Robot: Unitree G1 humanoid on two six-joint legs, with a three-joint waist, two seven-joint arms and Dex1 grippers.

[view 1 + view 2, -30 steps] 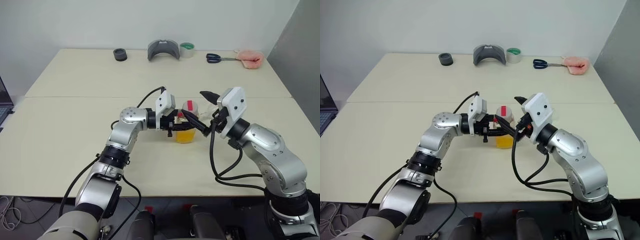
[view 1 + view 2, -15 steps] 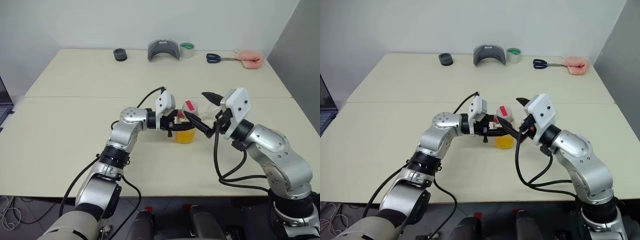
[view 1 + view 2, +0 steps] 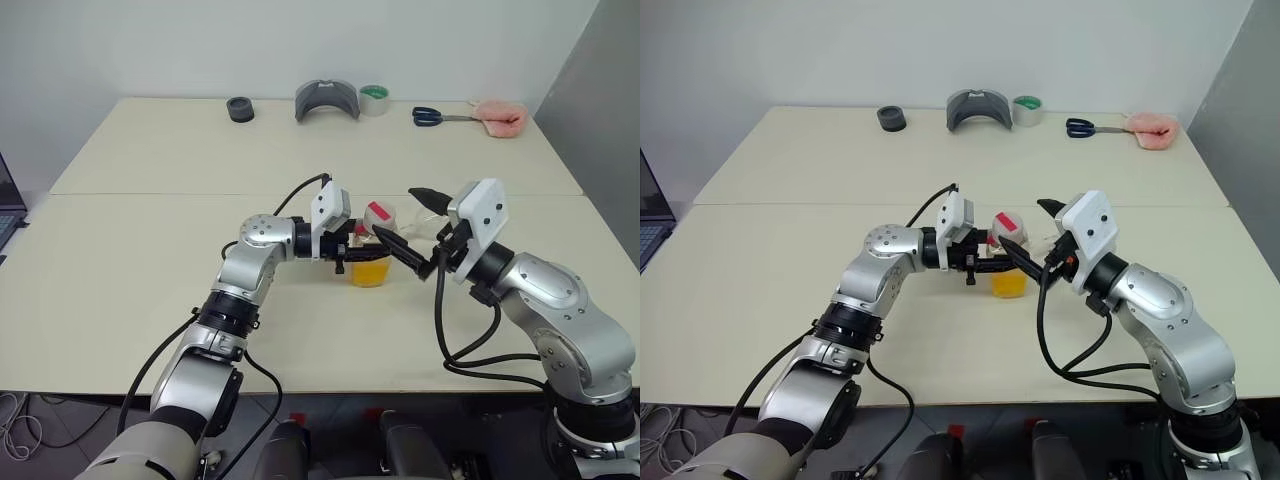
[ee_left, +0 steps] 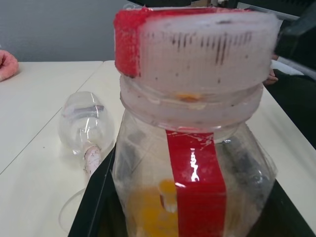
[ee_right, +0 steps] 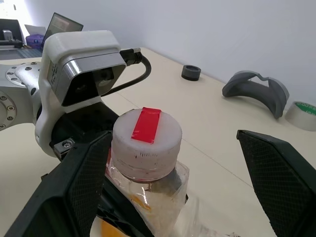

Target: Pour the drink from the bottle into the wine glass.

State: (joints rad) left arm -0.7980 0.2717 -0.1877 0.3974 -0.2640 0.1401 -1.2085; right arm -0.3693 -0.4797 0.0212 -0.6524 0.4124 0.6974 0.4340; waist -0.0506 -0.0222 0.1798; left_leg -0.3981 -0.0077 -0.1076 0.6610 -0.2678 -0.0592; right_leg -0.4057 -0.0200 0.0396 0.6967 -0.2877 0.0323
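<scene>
on table [image 3: 150,290], left end effector [image 3: 366,250] pinches bottle [image 3: 372,250]; right end effector [image 3: 418,232] spread.

orange drink [image 3: 368,270] (red-striped bottle [image 4: 195,163])

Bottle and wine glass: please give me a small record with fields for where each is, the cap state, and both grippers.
bottle: upright, held high on its body by the left gripper
cap: on the bottle; white, with red tape across it
drink: orange, low in the bottle
wine glass: beside the bottle; whether standing or lying is unclear
right gripper: open, fingers either side of the cap, not touching
pouring: not begun
</scene>
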